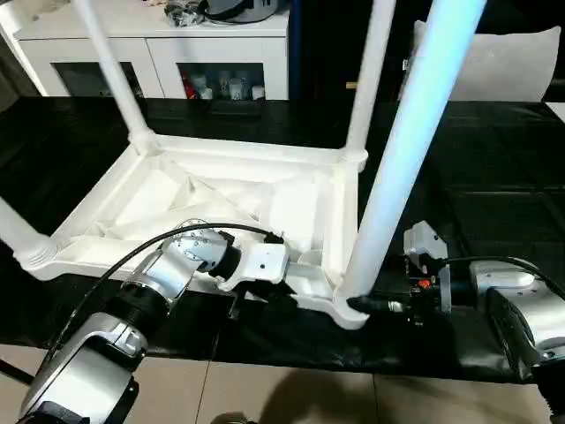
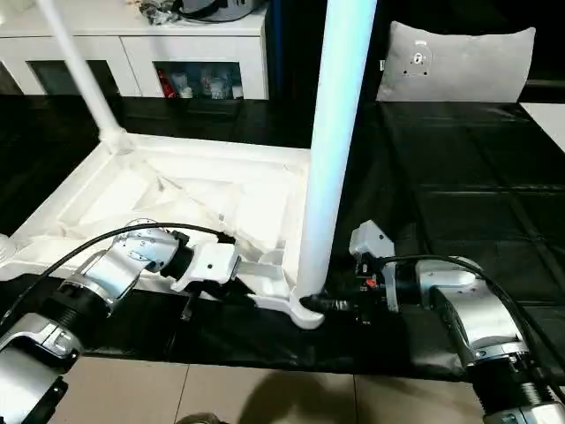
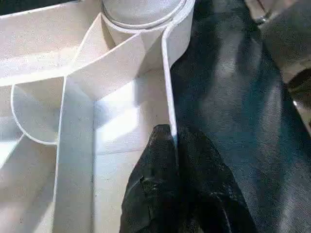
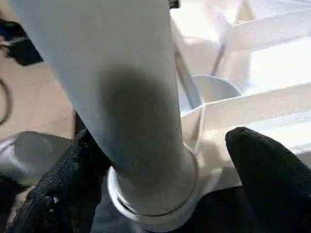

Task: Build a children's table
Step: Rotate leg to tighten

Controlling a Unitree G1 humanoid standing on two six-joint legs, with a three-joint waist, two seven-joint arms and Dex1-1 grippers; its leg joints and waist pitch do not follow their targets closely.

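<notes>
My left claw (image 3: pixel 172 170) pinches the white ribbed plastic tabletop's (image 1: pixel 221 190) rim while my right claw (image 4: pixel 160 194) stands wide around the last long white tube leg (image 1: pixel 402 150); next, I think, twist it tight.

You're looking at a big table (image 1: pixel 494 212) under a glossy black cover, creased into a grid of folds on your right side. Lying straight on it, upside down, is the white tabletop (image 1: pixel 168 199), ribbed underside up, its near edge close to the table's front edge. Legs stand up from its corner sockets; the nearest leg (image 1: pixel 402 150) rises at the front right corner. Below the front edge you see pale tiled floor (image 1: pixel 291 393).
</notes>
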